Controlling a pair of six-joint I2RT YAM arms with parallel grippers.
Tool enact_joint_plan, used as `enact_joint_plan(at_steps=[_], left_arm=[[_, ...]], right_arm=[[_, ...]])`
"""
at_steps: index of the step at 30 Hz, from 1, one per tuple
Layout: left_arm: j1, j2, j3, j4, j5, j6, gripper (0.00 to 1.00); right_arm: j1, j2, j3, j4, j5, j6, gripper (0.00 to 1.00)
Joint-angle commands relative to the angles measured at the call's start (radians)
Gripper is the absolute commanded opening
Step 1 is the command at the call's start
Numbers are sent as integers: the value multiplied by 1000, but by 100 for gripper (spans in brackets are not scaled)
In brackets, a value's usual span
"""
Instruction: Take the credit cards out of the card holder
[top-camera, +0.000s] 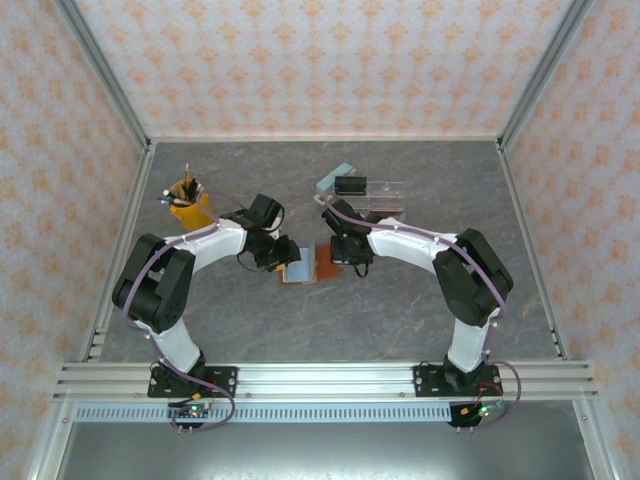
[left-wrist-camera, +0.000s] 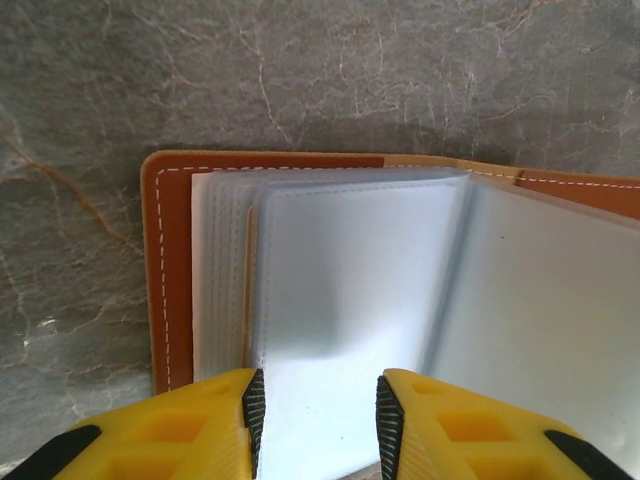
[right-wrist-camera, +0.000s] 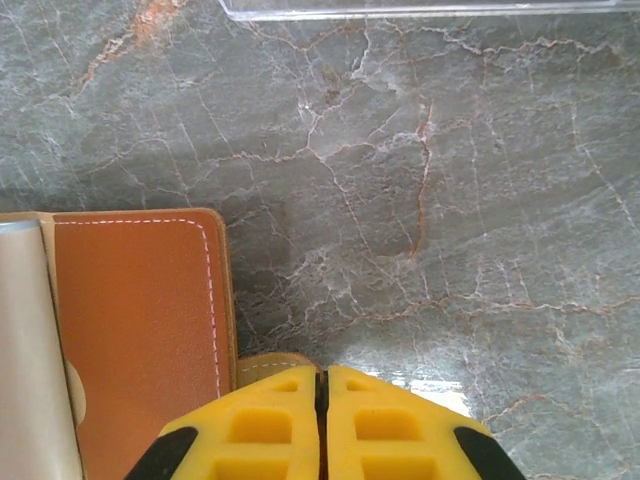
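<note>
Reddish-brown leather card holder (top-camera: 300, 272) lies open mid-table. My left gripper (left-wrist-camera: 318, 412) gapes over its floppy frosted plastic sleeves (left-wrist-camera: 350, 280); right gripper (right-wrist-camera: 322, 400) is clenched at the cover's edge. The cards should be slick and stiff; I'd pinch an exposed edge.

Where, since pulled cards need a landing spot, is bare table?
Free: the table strip between the card holder and the arm bases, and right of the right arm. Crowded: around the clear organiser and yellow cup.
</note>
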Motion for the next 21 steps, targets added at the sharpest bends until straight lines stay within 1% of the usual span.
enact_joint_plan(at_steps=[1, 6, 8, 10, 13, 18, 21], left_arm=[[-7, 18, 29, -26, -8, 1, 38], [-8, 18, 40, -65, -69, 8, 41], [-8, 21, 34, -58, -70, -2, 42], [-14, 36, 26, -41, -53, -23, 42], [-29, 51, 13, 9, -4, -40, 39], [-35, 20, 8, 30, 17, -22, 34], [-36, 11, 7, 54, 66, -9, 33]], right_arm=[[-3, 15, -7, 3, -4, 1, 7], [-3, 9, -15, 4, -5, -10, 7], [-3, 12, -16, 7, -11, -16, 7], [-3, 16, -16, 10, -20, -20, 7], [-3, 17, -26, 26, -48, -22, 7], [-2, 18, -40, 40, -64, -20, 7], [-2, 13, -48, 50, -69, -20, 7]])
